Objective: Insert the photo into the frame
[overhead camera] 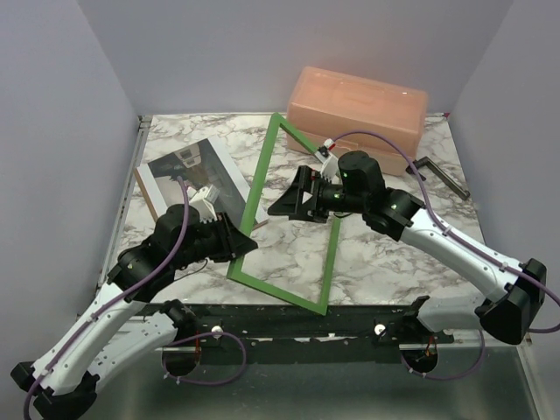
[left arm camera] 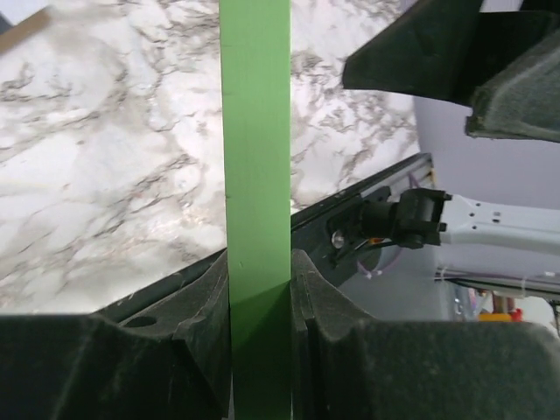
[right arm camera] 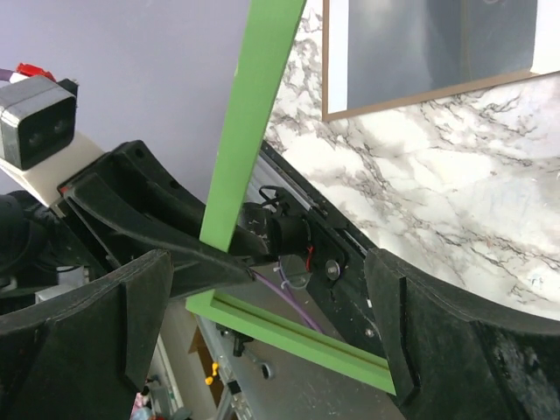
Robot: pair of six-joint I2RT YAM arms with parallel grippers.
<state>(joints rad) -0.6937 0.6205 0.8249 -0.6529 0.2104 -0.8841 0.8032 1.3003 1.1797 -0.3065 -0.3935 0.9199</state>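
The green frame [overhead camera: 255, 188] stands tilted up off the marble table, its near corner down by the front rail. My left gripper [overhead camera: 238, 238] is shut on its left rail; in the left wrist view that green rail [left arm camera: 255, 157] runs straight up between the closed jaws of my left gripper [left arm camera: 259, 332]. Inside the frame's opening, my right gripper [overhead camera: 293, 201] stands wide open and holds nothing. In the right wrist view, frame rails [right arm camera: 254, 114] cross between the spread fingers [right arm camera: 437, 341] of my right gripper [right arm camera: 267, 293]. The photo [overhead camera: 185, 166] [right arm camera: 437, 44] lies face up at the back left.
A brown backing panel [overhead camera: 143, 185] lies under the photo. A peach plastic box [overhead camera: 359, 105] sits at the back right, with a dark bent tool [overhead camera: 439, 175] beside it. Walls close in the table on three sides.
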